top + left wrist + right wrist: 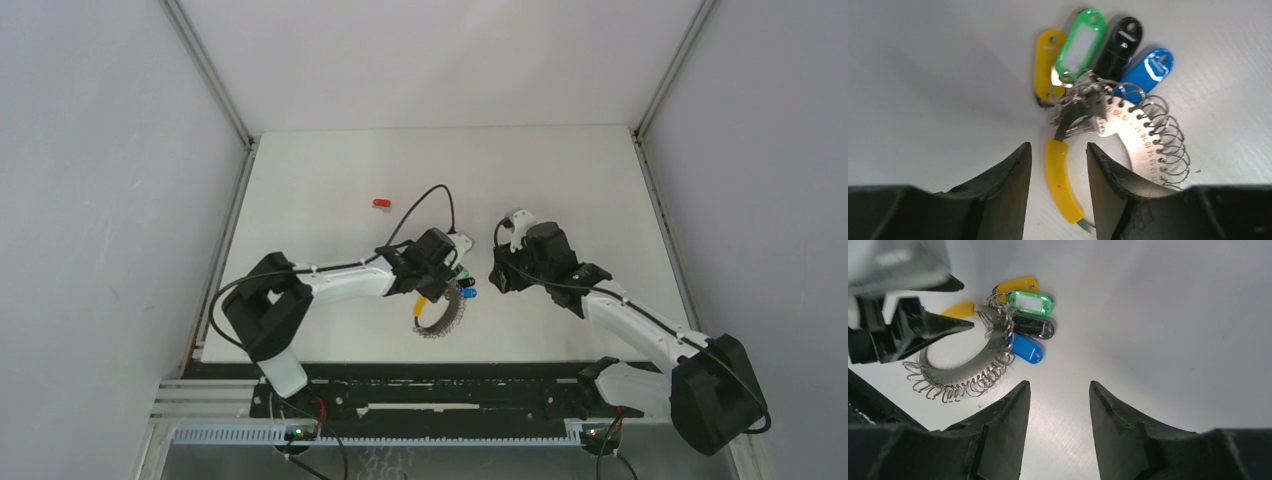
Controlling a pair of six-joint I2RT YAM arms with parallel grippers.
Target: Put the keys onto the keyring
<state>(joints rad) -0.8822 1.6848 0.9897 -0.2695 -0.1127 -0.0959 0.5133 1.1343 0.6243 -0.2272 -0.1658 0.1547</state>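
The keyring (1133, 140) is a curved metal plate edged with wire loops, lying flat on the table. Yellow (1048, 60), green (1080, 42), black (1118, 47) and blue (1148, 67) keys hang bunched at one end of it. Its yellow sleeve (1060, 175) lies between the fingers of my left gripper (1058, 146), which is open with a gap on each side. A red key (381, 202) lies alone further back on the left. My right gripper (1059, 384) is open over bare table, just right of the keyring (963, 372).
The white table (560, 180) is walled by grey panels on the left, back and right. A black cable (425, 200) loops above the left wrist. The two grippers face each other closely near the table's middle front.
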